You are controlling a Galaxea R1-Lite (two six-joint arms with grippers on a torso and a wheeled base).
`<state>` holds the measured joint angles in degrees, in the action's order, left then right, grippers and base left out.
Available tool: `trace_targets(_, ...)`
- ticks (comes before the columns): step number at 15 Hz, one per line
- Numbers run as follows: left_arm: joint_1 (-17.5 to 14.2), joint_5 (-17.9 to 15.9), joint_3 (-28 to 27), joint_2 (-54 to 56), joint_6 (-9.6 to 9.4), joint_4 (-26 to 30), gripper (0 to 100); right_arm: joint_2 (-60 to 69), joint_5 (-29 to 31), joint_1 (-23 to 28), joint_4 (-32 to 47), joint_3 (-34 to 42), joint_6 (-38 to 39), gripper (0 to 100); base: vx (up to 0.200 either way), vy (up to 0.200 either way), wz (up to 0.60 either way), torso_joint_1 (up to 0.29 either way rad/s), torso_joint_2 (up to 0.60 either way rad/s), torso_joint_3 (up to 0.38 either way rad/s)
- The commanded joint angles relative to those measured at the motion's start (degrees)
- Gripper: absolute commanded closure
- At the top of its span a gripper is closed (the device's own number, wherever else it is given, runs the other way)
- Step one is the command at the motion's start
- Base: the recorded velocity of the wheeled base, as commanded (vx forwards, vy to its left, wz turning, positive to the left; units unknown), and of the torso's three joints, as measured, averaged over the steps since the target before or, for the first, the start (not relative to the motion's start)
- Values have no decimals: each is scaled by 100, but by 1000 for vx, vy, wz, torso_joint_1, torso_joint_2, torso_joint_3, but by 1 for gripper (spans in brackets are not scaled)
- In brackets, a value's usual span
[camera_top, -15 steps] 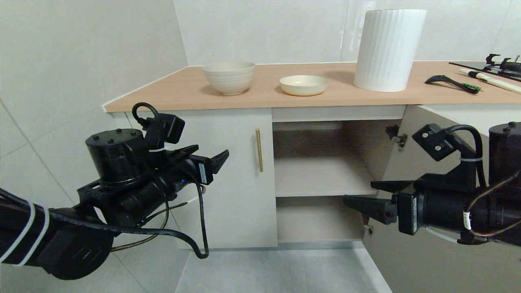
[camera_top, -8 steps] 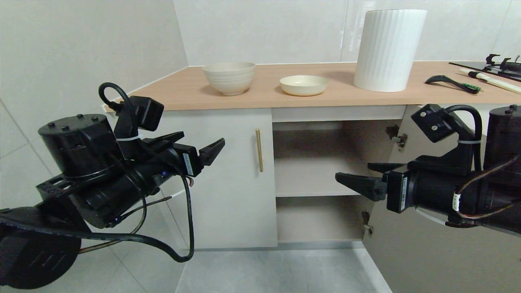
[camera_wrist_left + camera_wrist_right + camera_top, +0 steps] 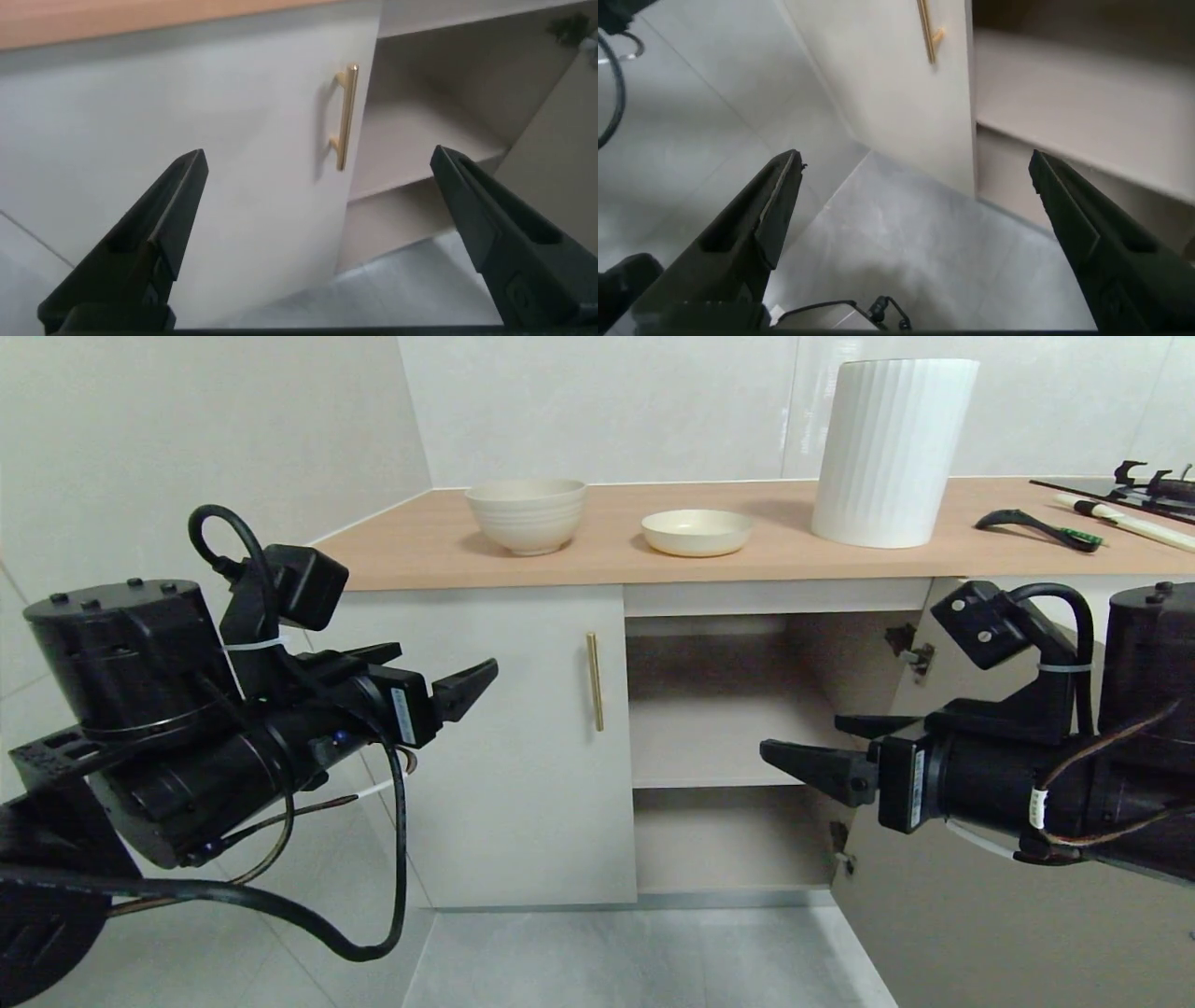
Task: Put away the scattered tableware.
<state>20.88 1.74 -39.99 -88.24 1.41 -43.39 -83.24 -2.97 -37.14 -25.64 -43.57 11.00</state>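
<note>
— Left gripper: condition?
— Jaws spread wide, nothing between them. Held out level in front of the closed cabinet door, short of its gold handle.

— Right gripper?
— Likewise parted, nothing held. Pointed toward the left gripper, tips in front of the open compartment, just above the level of the shelf. Open door below and behind it.

— Tableware located?
— All on the countertop, above both grippers and well apart from them. Deep ribbed bowl up and beyond the left gripper, a little toward the right gripper's side. Shallow dish near the bowl, not touching it, above the gap between the two grippers. Both upright.

— Contents?
— Dish: plain cream inner face on view. Bowl: interior hidden behind the rim, cannot tell. Tall ribbed white canister above the right gripper, beyond the dish; opening not visible, contents not determinable.

— Anything further on the countertop?
— Black-handled utensil and pale stick, lying flat past the canister on the right gripper's outer side. Stove edge just beyond them.
</note>
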Motion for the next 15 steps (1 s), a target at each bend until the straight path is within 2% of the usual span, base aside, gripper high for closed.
trace_targets(1, -23, 1, -9, 43, 8, -3, 0, 62, -1, -12, -12, 6, 8, 0, 200, 0, 0, 2, 7, -2)
trace_targets(6, -40, 1, -62, 87, 8, 120, 0, 71, 16, -12, -3, 15, 8, 0, 200, 0, 0, -1, 2, 2)
trace_targets(15, -67, 10, -62, 175, 17, 85, 0, 71, 280, -100, -12, -2, 8, 0, 0, 0, 0, 0, 0, 0)
